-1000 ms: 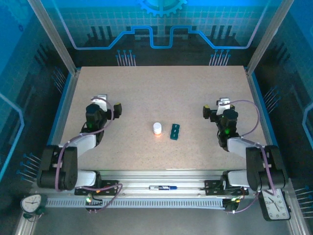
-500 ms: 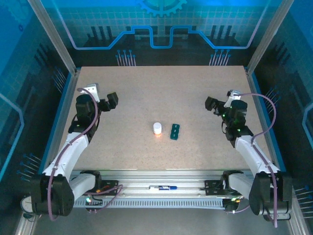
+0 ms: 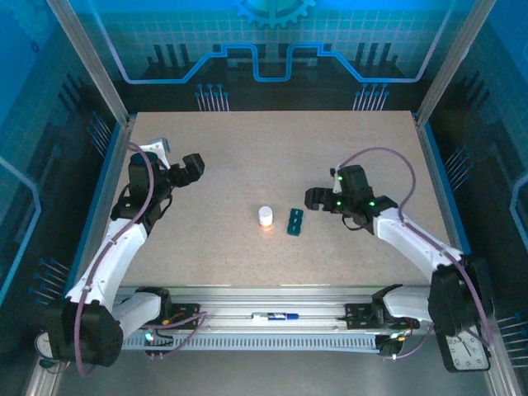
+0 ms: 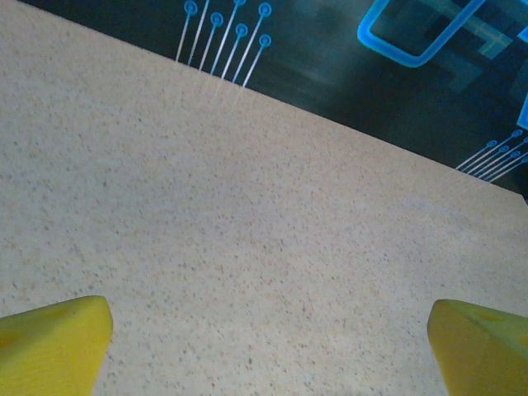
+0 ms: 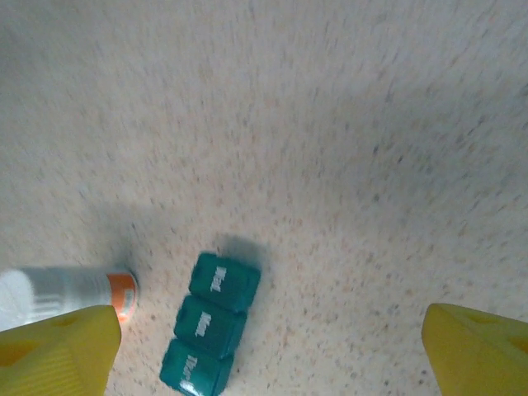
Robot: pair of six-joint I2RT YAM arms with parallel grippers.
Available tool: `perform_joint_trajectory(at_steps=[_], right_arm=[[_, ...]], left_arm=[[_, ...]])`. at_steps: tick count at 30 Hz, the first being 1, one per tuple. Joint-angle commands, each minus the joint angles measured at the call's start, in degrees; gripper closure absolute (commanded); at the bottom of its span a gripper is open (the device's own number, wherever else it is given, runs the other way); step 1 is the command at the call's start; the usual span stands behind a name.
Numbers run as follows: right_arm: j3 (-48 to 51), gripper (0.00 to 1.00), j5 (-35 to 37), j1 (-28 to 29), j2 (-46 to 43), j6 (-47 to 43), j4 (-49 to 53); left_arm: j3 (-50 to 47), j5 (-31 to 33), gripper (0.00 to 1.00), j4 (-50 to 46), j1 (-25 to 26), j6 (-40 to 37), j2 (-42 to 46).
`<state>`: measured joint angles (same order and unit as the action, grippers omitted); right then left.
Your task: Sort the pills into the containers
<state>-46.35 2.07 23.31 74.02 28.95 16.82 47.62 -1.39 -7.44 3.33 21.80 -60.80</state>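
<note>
Right tool (image 3: 313,198) spread apart near pill box (image 3: 295,220); bottle (image 3: 266,216) just beyond; left tool (image 3: 191,167) apart too.

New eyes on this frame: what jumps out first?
At the centre, a white-capped orange bottle stands beside a teal three-compartment pill box. The right gripper hovers open just right of the box. The left gripper is open too, far off to the left.
</note>
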Motion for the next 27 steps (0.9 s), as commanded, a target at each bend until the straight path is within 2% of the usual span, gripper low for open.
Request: perform_joint_trajectory(at_steps=[1,8,13,22,27], right_arm=[[-5.4,0.05,5.7,4.5,4.8,-0.1,7.2],[-12.5,0.03,8.8,9.8,15.7,-2.5,9.9],[-14.7,0.02,10.0,12.1,19.9,-1.5,10.6],[-16.8,0.0,13.6,17.0,25.2,0.8,12.3],[-17.0,0.0,15.3,17.8,26.4,1.5,13.2]], left_arm=[[0.0,-0.6,0.01,-2.8,1.8,4.3,1.1],[-4.5,5.0,0.01,-2.8,6.3,8.7,1.7],[-5.4,4.9,0.01,-3.5,6.9,10.2,1.2],[-5.6,3.3,0.01,-3.4,7.0,7.6,1.7],[-5.6,1.9,0.01,-3.2,7.0,7.2,1.3]])
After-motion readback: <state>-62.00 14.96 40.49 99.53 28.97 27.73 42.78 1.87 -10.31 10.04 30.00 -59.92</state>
